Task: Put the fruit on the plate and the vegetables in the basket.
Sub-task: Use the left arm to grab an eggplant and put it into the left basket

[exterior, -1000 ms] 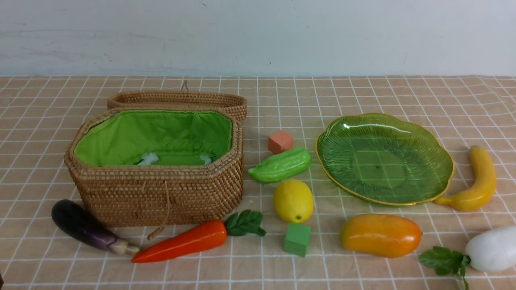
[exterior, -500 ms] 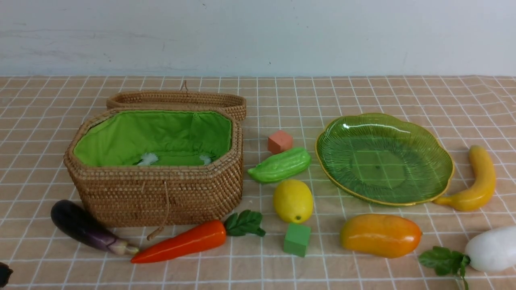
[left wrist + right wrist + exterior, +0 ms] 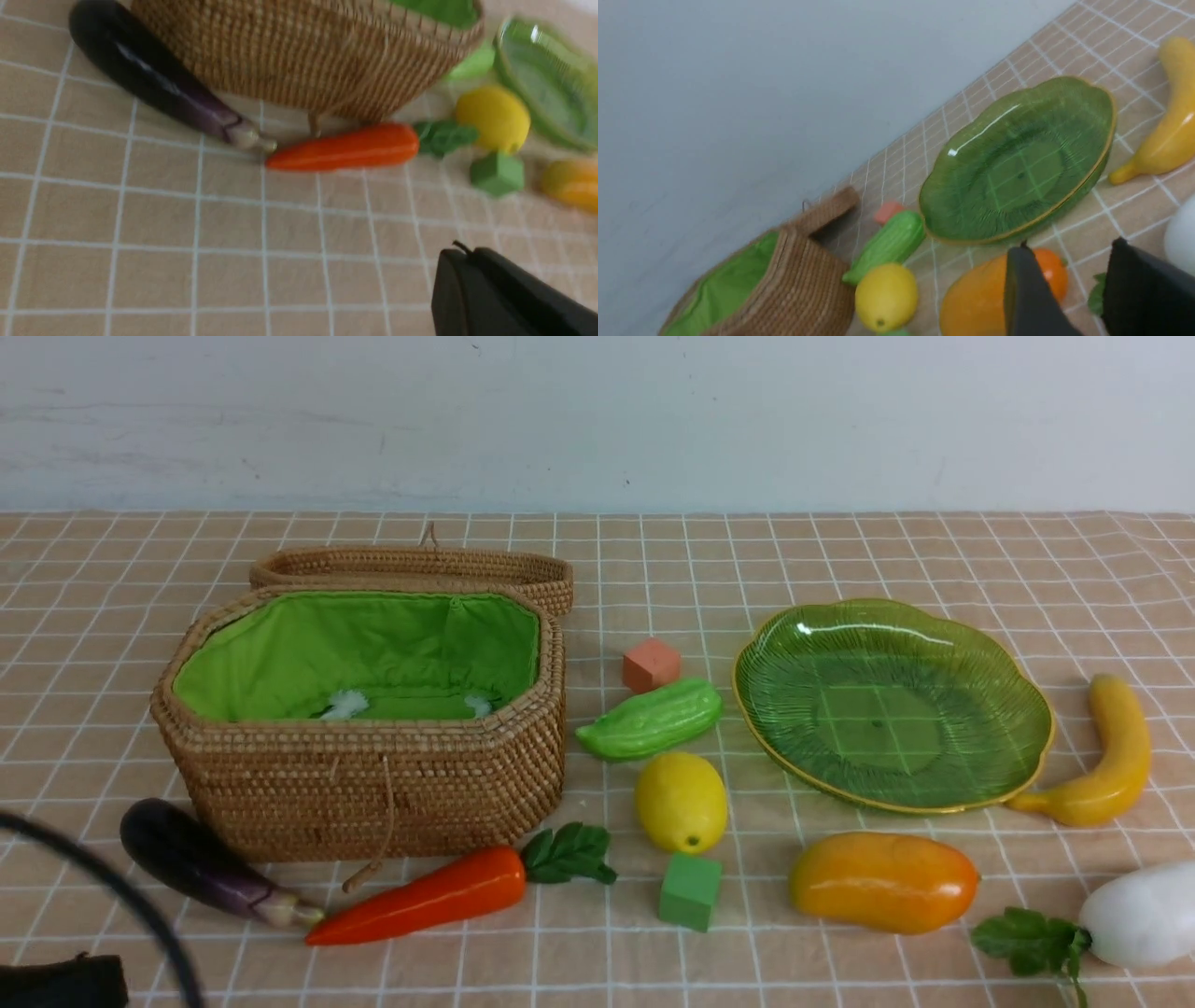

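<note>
At the near left, the left gripper is closed, with nothing visible in its grasp. The eggplant lies on the cloth against or just beside the near left side of the basket, so it is left to do. The basket stands at the left with its lid open; no vegetable shows in what can be seen of its green lining. The carrot lies in front of it, on the near side, also waiting.

Between basket and plate, the gourd rests on the cloth beside the salmon cube, and the lemon sits nearer, by the green cube. Neither is sorted.

The plate, farther off at the right, is bare. The mango lies on its near side and the banana just to its right. The white radish is at the near right, out of the basket. The right gripper has its fingers apart, gripping nothing. All three fruits and four vegetables seem still to be placed.
</note>
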You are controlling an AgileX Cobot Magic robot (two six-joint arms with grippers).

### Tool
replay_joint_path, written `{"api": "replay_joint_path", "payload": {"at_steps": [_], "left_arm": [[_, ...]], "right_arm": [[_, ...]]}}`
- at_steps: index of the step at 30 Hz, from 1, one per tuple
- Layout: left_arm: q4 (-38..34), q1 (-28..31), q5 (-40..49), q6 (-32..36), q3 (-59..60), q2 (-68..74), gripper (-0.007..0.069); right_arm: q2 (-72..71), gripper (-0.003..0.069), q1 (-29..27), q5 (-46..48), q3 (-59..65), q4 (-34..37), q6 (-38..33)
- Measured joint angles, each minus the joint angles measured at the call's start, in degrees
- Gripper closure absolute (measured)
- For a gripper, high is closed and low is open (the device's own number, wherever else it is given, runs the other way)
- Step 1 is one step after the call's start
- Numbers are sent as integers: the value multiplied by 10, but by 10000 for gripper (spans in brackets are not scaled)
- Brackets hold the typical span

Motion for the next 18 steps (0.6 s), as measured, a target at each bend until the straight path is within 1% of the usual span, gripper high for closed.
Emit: {"api": "replay_joint_path", "payload": {"at_steps": [1,2,3,4,5,7,9,11,14,17,18], "left_arm": [[2,0,33,30,-32,54,638],[2,0,36,30,-41,68,638],[3,0,57,41,-74,129,638],[4,0,58,41,-90,158,638],[8,0,59,39,-106,188,638],[14,0,58,34,-117,211,638],[29,0,58,25,-134,248,638],[45,0,54,23,-139,275,638],[73,0,51,34,-140,305,638],[85,0,51,79,-140,328,638],[84,0,51,112,-140,337,638]], "right_arm": [[39,406,17,68,-45,-1,-24],[44,407,19,86,-56,-2,-31],[93,418,35,162,-110,-7,-66],[125,427,42,209,-147,-13,-89],[149,435,45,244,-176,-18,-107],[171,442,46,277,-204,-23,-124],[210,458,47,334,-259,-35,-159],[233,465,47,364,-297,-46,-188],[247,467,47,372,-321,-52,-219],[251,467,47,366,-326,-54,-235],[253,467,47,356,-326,-57,-239]]}}
